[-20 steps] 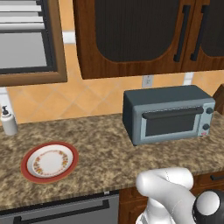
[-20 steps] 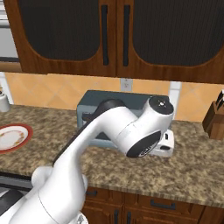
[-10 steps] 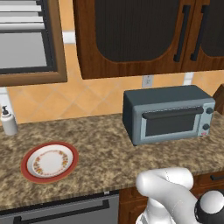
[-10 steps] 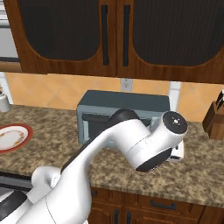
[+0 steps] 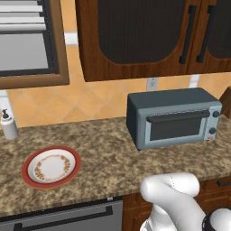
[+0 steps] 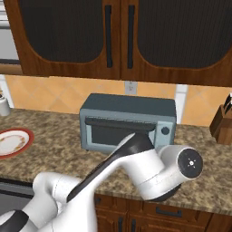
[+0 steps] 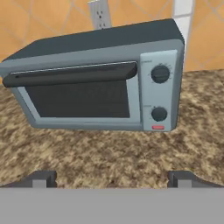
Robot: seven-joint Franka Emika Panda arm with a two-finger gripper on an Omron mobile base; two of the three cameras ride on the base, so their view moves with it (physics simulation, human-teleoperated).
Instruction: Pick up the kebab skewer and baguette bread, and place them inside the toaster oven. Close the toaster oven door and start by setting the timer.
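Swinging rightward, the arm's wrist now sits in front of the toaster oven (image 7: 96,78). Its door (image 7: 74,96) is shut, jaws wide open and empty; the timer knob seems next.

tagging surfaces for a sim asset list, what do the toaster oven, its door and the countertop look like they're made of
The blue-grey boxy toaster oven looks like painted metal: a smooth, even matte shell. Its door seems to be a dark glass pane in a metal frame, with a dark bar handle, possibly plastic. The speckled brown countertop looks like polished granite, though it could be laminate.
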